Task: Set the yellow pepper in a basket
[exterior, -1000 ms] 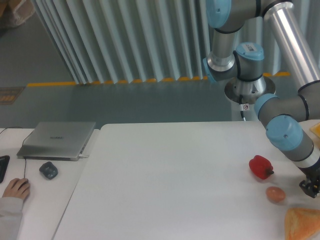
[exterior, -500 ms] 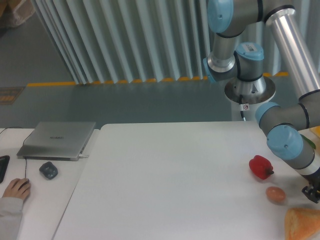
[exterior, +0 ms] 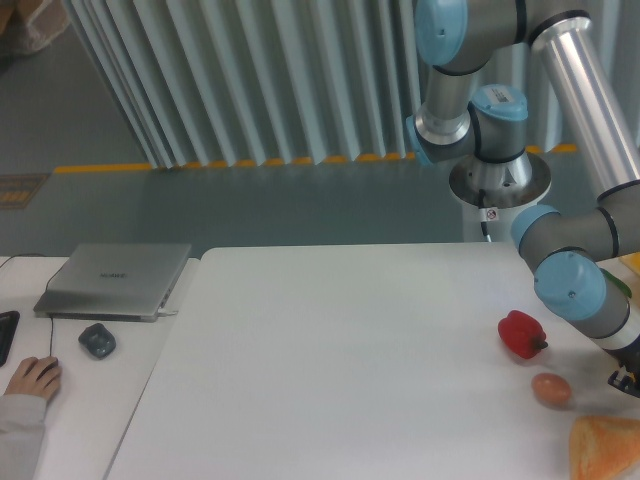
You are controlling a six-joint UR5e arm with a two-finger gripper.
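Arm (exterior: 570, 290) reaches down along the right edge of the table (exterior: 330, 360), wrist running out of frame at the right. Only a dark sliver of the gripper (exterior: 628, 377) shows at the frame border, so can't tell if the fingers are spread or pressed together, or whether they hold anything.

Yellow pepper: a small yellow patch (exterior: 630, 262) sits at the right edge of the frame, behind the arm's forearm, with a bit of green just below it. Mostly hidden and cropped, so can't confirm shape or what it rests on.

Red pepper (exterior: 522, 334) lies on the table near the right edge, just left of the arm's blue elbow joint, stem pointing right. Brownish round item (exterior: 551, 389) sits just below it, apart from it. Orange-tan lumpy object (exterior: 606, 448) occupies the near right corner, cut off by the frame.

Closed laptop (exterior: 115, 280) sits on the adjacent desk past the left edge of the table, dark mouse (exterior: 97, 341) in front of it. Person's hand (exterior: 32, 378) rests on the desk at far left.
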